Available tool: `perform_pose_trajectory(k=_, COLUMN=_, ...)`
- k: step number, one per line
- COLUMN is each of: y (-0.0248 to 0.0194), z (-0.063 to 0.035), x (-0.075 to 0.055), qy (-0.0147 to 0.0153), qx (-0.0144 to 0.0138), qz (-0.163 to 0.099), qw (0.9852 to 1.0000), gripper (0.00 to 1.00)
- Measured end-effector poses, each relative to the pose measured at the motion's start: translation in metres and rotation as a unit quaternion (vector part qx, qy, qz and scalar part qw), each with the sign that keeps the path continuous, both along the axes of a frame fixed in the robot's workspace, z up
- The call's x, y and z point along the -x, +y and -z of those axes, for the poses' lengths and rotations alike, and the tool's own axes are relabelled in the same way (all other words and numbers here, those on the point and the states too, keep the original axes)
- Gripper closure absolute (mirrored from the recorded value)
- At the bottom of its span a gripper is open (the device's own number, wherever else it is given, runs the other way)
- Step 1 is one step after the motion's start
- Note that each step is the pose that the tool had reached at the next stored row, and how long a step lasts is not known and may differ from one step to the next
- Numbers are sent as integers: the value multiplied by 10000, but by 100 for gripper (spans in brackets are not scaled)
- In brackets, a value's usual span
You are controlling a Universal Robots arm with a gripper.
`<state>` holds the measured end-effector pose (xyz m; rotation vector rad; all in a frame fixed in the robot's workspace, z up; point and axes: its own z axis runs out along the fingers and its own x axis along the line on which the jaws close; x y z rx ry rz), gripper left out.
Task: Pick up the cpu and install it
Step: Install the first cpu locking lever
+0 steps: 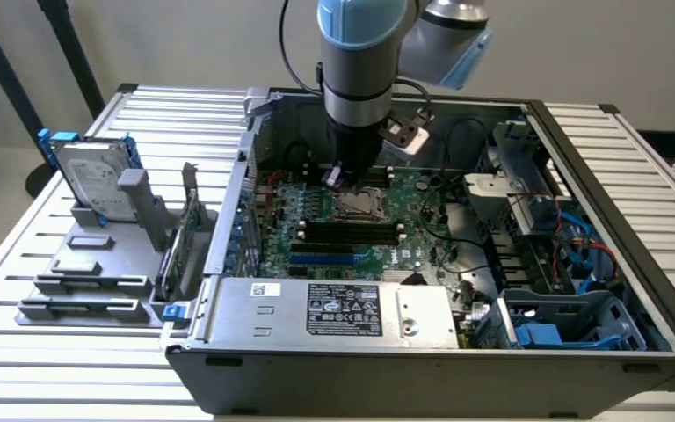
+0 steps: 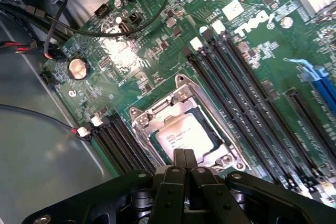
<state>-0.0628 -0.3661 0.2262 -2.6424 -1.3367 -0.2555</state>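
Observation:
The cpu [image 2: 185,134] is a small square chip with a silver-grey top. It lies flat inside the metal socket frame [image 2: 157,109] on the green motherboard [image 2: 131,51]. My gripper [image 2: 184,153] hangs just above the cpu's edge, its two black fingers pressed together with nothing between them. In the exterior view the gripper [image 1: 340,178] reaches down into the open computer case [image 1: 619,220], right over the cpu [image 1: 359,205] in its socket.
Black memory slots [image 2: 247,93] flank the socket on both sides. Cables [image 2: 58,30] run along the board's edge. Outside the case, on the exterior view's left, a hard drive in a blue frame [image 1: 89,180] stands on a grey fixture [image 1: 85,286]. The power supply [image 1: 337,309] fills the case's near side.

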Motion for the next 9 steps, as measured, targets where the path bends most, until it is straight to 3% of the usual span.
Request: perform_pose_trajectory(k=9, y=-160, z=-148, x=158, qy=2, qx=-11, qz=2, qw=10000, gripper=89)
